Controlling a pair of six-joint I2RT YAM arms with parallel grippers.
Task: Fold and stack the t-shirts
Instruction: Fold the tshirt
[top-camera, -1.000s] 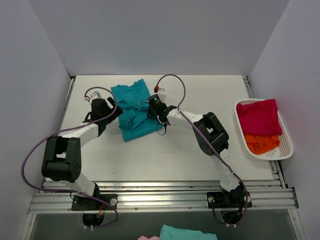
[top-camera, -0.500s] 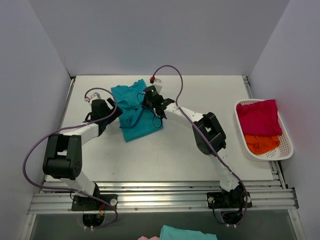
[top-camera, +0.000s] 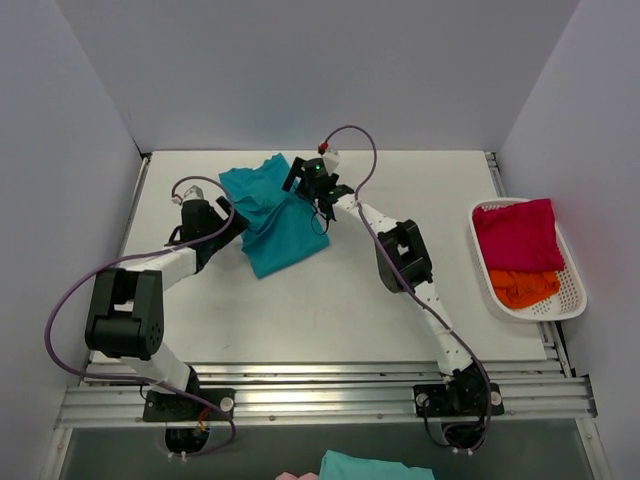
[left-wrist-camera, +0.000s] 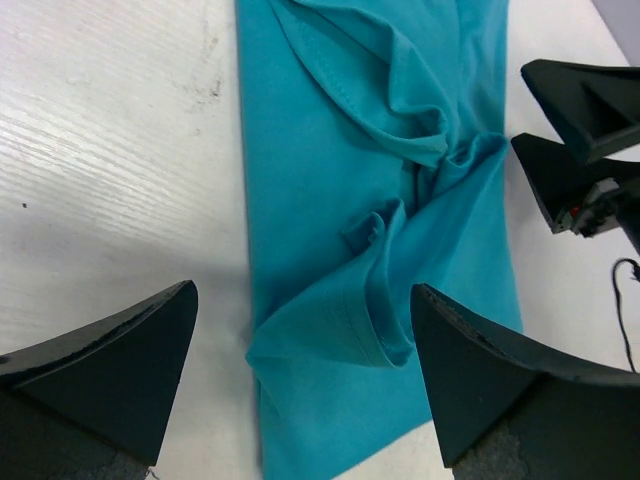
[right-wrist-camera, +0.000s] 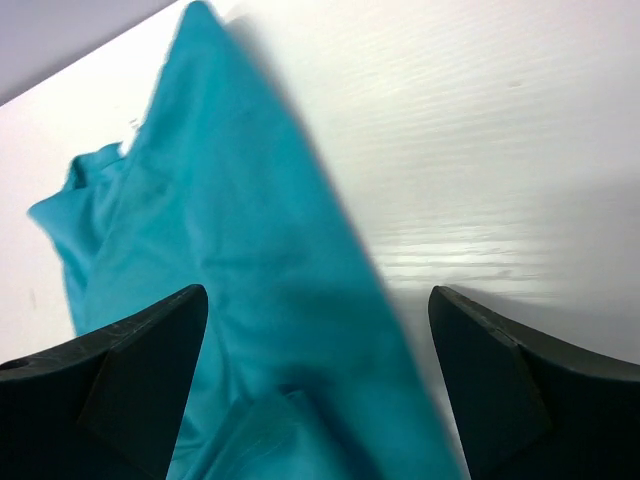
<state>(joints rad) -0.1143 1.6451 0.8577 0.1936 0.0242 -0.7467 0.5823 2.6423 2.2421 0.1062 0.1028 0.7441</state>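
Top view: teal shirt (top-camera: 282, 225), soft creased cloth, lies rumpled on the white table (top-camera: 330, 300) at far left-centre, between left gripper (top-camera: 232, 225) and right gripper (top-camera: 298, 183). Crimson shirt (top-camera: 520, 232) and orange shirt (top-camera: 522, 287) lie bunched in a slatted white basket (top-camera: 482, 270) at right. Left wrist view: black wedge-shaped fingers (left-wrist-camera: 110, 370) stand wide apart, with the teal shirt's folded hem between them, unclamped. Right wrist view: fingers (right-wrist-camera: 520, 385) stand wide apart; blurred teal cloth runs between them, unclamped; contact cannot be told.
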